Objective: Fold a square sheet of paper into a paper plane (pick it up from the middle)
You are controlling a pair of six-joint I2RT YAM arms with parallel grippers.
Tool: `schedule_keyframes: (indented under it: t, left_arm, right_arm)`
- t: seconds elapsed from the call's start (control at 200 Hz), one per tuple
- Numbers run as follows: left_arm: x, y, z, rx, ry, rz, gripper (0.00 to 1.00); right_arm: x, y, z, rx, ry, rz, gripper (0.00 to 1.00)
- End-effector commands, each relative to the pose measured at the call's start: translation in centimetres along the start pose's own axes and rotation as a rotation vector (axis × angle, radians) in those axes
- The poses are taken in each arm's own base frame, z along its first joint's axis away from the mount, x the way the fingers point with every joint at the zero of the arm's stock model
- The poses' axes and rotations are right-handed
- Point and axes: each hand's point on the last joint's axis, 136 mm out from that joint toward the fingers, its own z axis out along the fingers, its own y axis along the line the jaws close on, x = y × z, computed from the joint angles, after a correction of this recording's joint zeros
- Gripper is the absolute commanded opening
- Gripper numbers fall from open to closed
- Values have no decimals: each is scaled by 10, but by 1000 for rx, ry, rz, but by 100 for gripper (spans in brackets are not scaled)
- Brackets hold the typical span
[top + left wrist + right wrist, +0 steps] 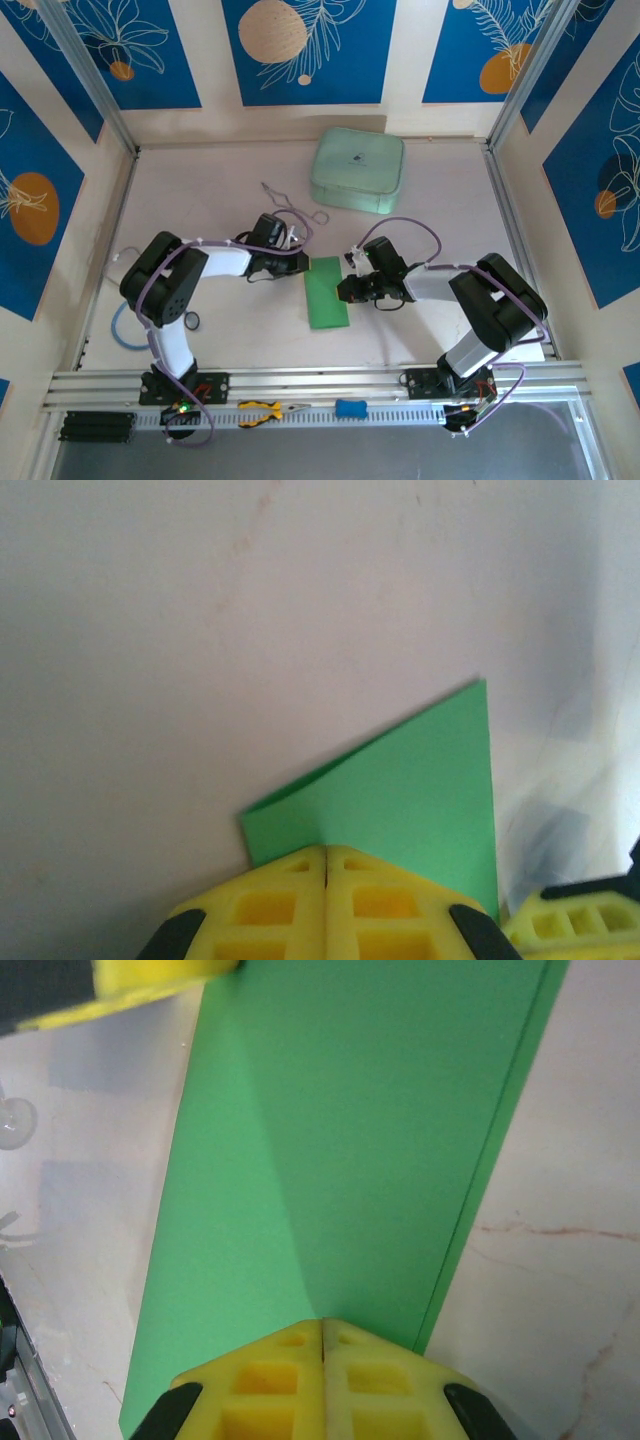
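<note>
Pressing the folded sheet, left fingers and right fingers were shut; any sideways drag could've slid it crooked.

Left arm and right arm: white link shells, black joint housings. A lilac cable runs in loose loops along each arm, from base toward the jaws. Fingers are bright yellow, moulded with square recessed pockets. Black rounded mounts sit just behind the jaws, either side.
</note>
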Motion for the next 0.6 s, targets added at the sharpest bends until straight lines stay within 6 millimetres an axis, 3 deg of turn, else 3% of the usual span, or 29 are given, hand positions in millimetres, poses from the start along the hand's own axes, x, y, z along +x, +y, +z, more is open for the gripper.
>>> schedule_keyframes:
  t: [0.0, 0.205, 0.445, 0.595]
  left_arm:
    - [-19, 28, -1, -118, -52, -61, 7]
    - [-21, 32, -7, -170, -47, -84, 7]
    - [-28, 6, -38, -129, -93, -49, 9]
    - [-21, -9, -57, -73, -116, -35, 10]
  right_arm:
    - [28, -19, -2, 69, 83, 39, 0]
    - [28, -20, -3, 75, 80, 42, 0]
    - [24, -20, -1, 85, 82, 44, 0]
    - [13, -19, 1, 97, 80, 41, 0]
